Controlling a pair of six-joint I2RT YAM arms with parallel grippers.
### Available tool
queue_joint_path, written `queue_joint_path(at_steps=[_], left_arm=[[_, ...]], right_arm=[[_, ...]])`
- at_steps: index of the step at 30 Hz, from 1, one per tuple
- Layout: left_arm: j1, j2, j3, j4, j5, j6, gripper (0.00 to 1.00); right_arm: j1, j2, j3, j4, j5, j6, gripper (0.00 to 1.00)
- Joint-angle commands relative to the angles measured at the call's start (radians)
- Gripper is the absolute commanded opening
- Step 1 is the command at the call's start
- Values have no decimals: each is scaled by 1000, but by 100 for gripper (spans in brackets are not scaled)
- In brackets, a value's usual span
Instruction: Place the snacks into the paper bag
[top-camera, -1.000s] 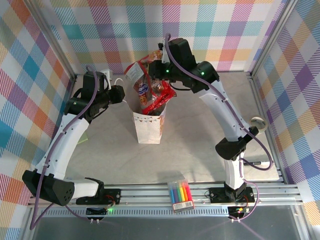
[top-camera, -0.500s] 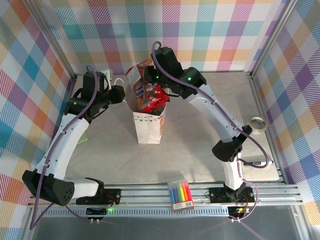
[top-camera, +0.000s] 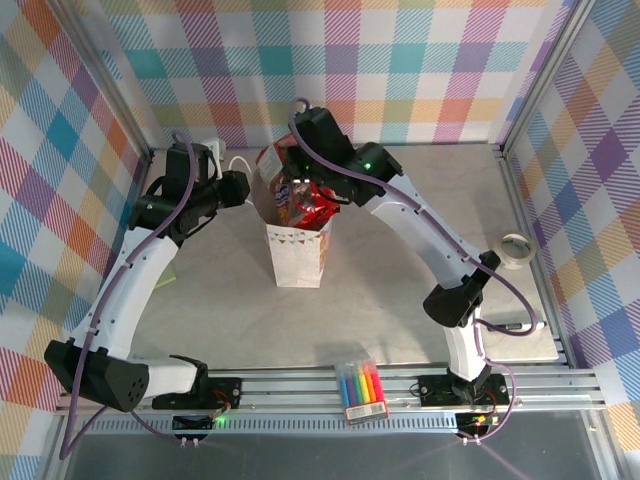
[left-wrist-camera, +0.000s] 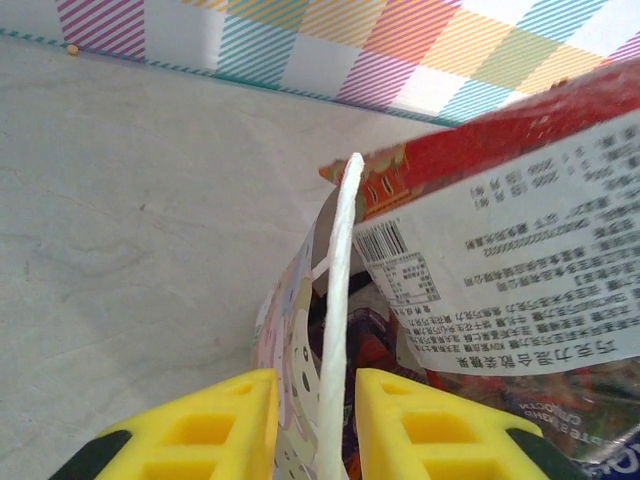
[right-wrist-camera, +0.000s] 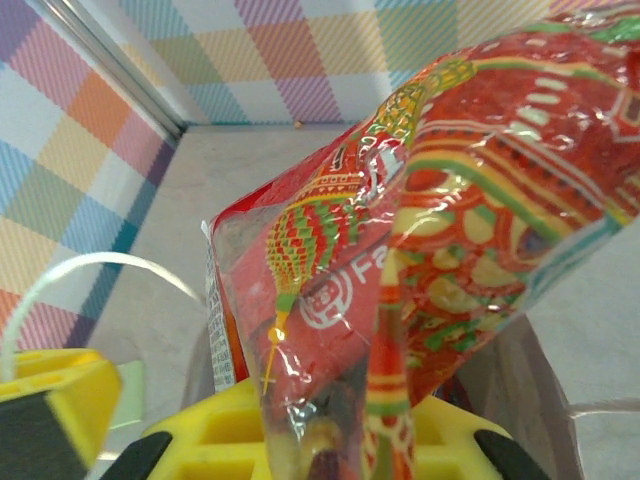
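Where red packet (top-camera: 318, 198) tops bag (top-camera: 297, 258), contents obscured.

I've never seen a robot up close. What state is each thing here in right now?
paper bag: upright, mouth open, full.
red snack packet: gripped, at the bag's mouth.
right gripper: shut on the red snack packet.
left gripper: part open around the bag's handle.
marker pens: lying flat at the near edge.
tape roll: lying flat, far right.

Left gripper (left-wrist-camera: 316, 388), yellow jaws either side of white cord handle (left-wrist-camera: 340, 300) and paper bag (left-wrist-camera: 288, 345) edge, red snack packet (left-wrist-camera: 500, 250) alongside, grey counter (left-wrist-camera: 130, 200) behind.
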Motion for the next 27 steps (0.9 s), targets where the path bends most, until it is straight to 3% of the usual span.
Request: queue_joint_path(at_steps=[1,14,27], left_arm=[[19,0,21,-1,-25,-27,27],[22,7,22,1,-20,-36,27],[22,9,15,10,10,-47,27]], right_arm=[[1,-111,-11,74,69,-34,0],[1,-168,-87,40,108,-34,0],[1,-121,-91,36,-16,-6,0]])
